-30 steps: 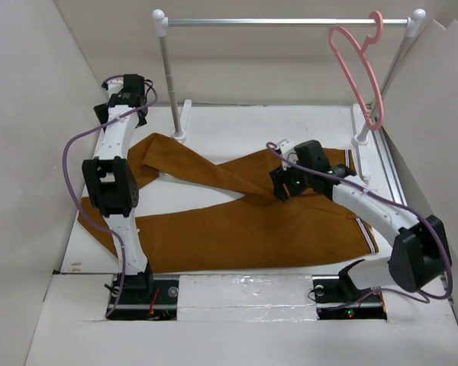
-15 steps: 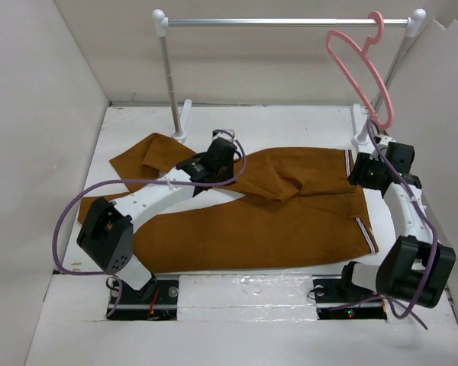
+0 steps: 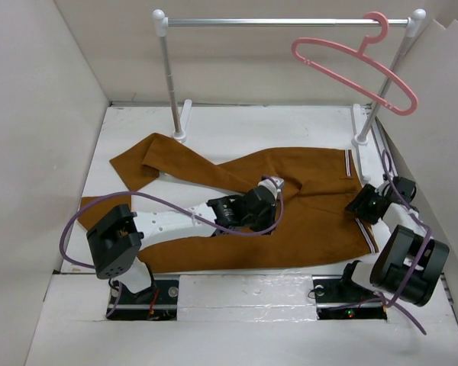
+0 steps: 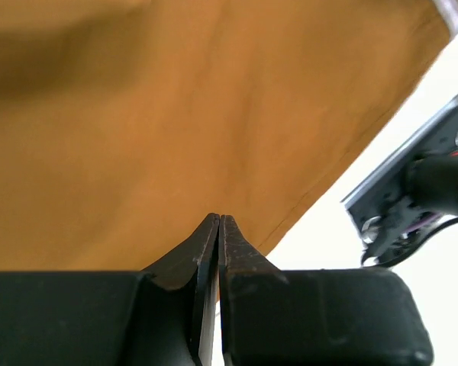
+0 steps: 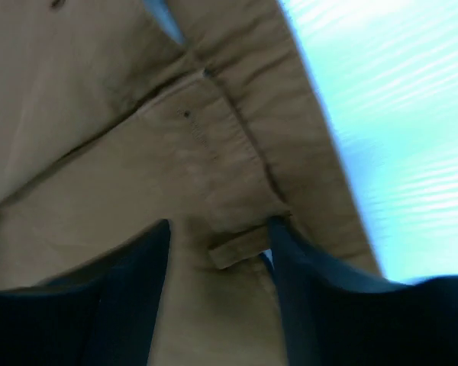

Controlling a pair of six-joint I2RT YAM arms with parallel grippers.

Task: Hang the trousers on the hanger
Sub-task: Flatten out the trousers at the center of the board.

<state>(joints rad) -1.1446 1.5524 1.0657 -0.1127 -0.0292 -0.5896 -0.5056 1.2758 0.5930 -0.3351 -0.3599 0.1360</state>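
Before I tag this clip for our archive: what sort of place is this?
Probably a lab test cell, not a home: white panels box in the table, and a small clothes rail stands at its far edge.

My overhead view is evenly bright, shadows soft; my right wrist view blurs the trousers [image 5: 137,137], with cyan-white glare upper right
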